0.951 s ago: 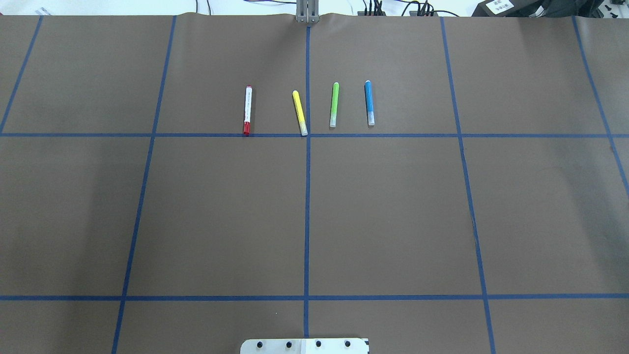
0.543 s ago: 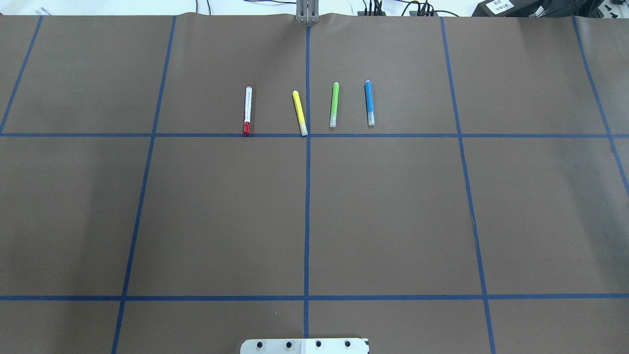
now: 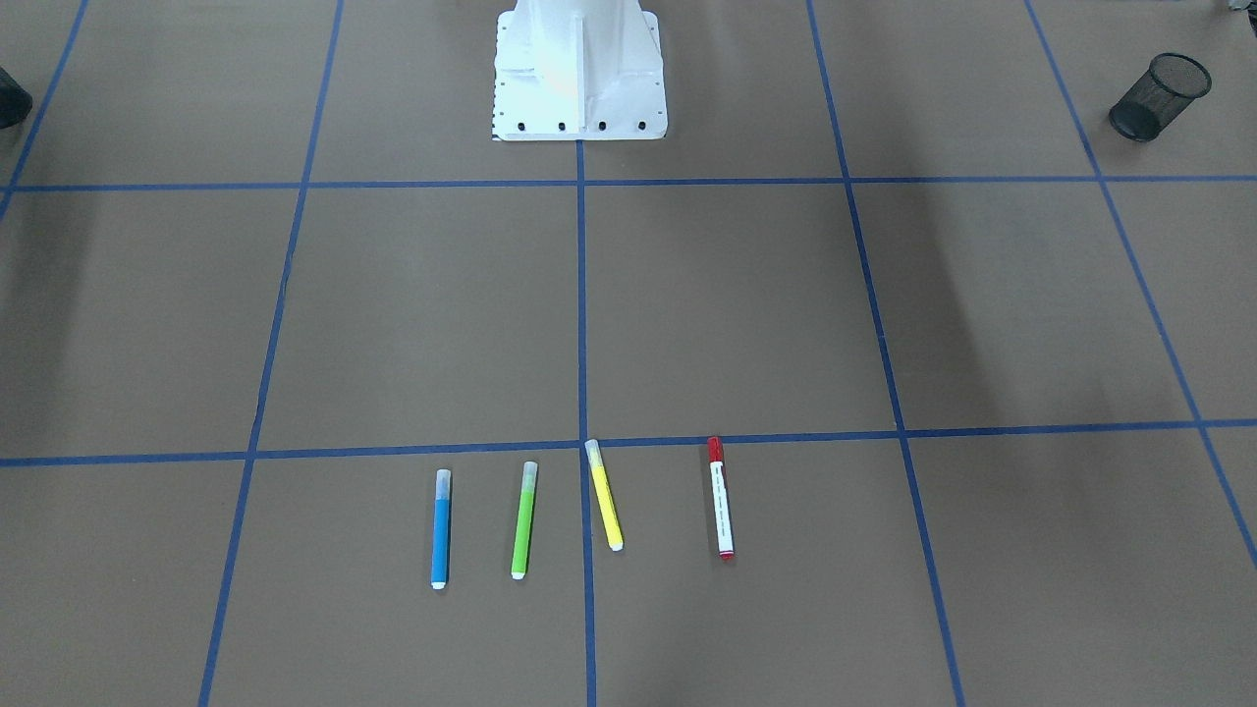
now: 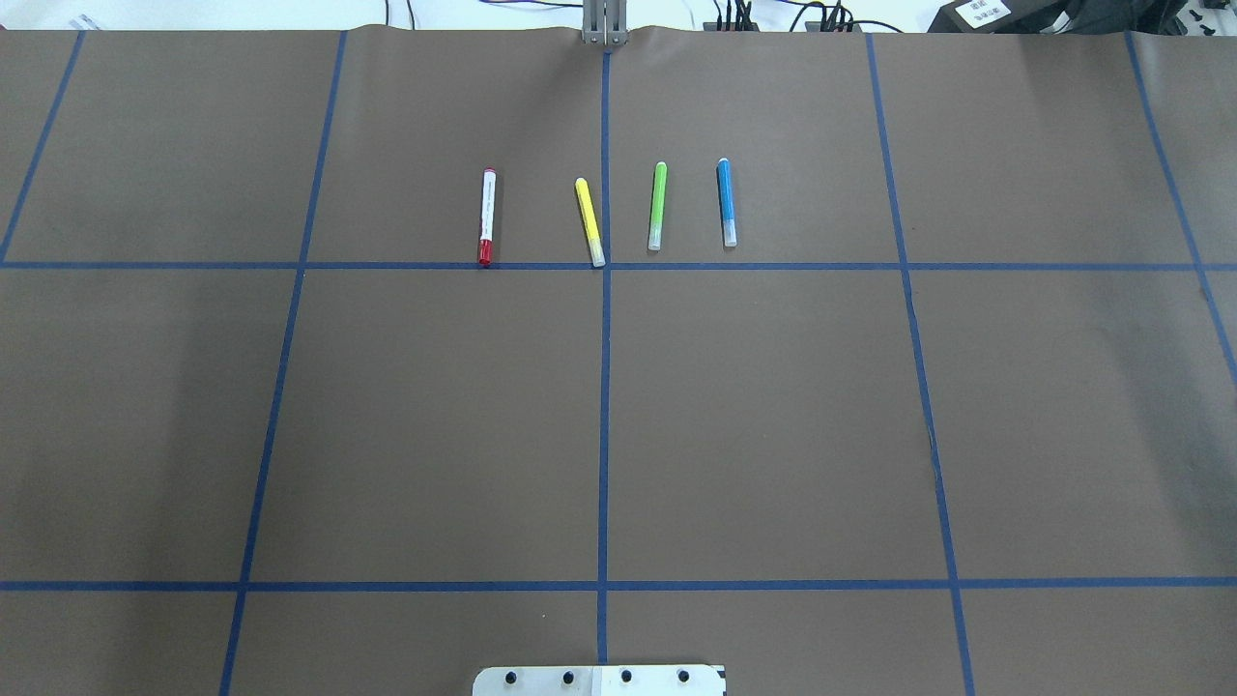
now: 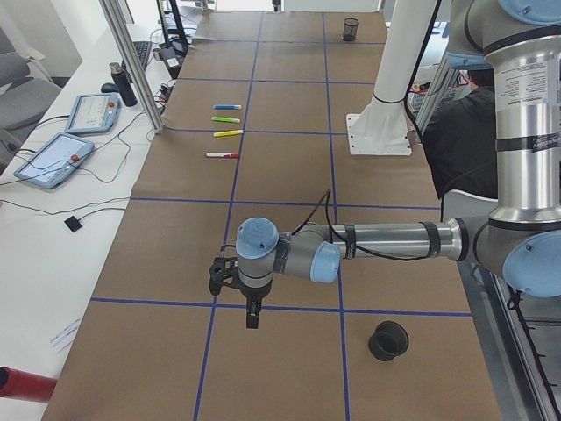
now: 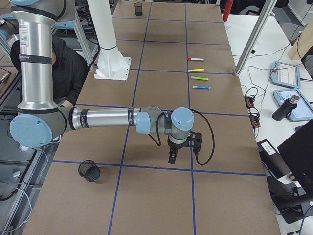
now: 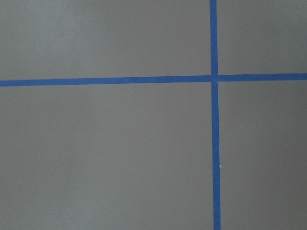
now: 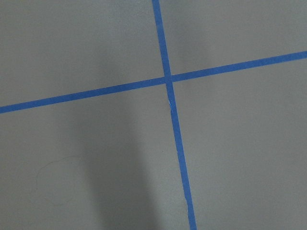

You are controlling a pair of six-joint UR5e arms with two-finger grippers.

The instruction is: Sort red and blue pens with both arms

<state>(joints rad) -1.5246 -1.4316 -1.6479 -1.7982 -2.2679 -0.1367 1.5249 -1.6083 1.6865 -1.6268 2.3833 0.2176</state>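
The red marker (image 4: 487, 217) (image 3: 721, 498), white-barrelled with a red cap, lies at the left end of a row of pens on the far half of the table. At the row's right end lies the blue highlighter (image 4: 726, 202) (image 3: 441, 528). Neither arm reaches into the overhead or front views. In the left side view my left gripper (image 5: 252, 316) points down over the table's left end, far from the pens. The right side view has my right gripper (image 6: 172, 157) pointing down over the right end. I cannot tell whether either is open or shut. Both wrist views hold only brown paper and blue tape.
A yellow highlighter (image 4: 589, 221) and a green highlighter (image 4: 657, 206) lie between the two task pens. One black mesh cup (image 5: 387, 340) stands near the left arm, another mesh cup (image 6: 89, 170) near the right. A white post stands at the middle of the table's near edge.
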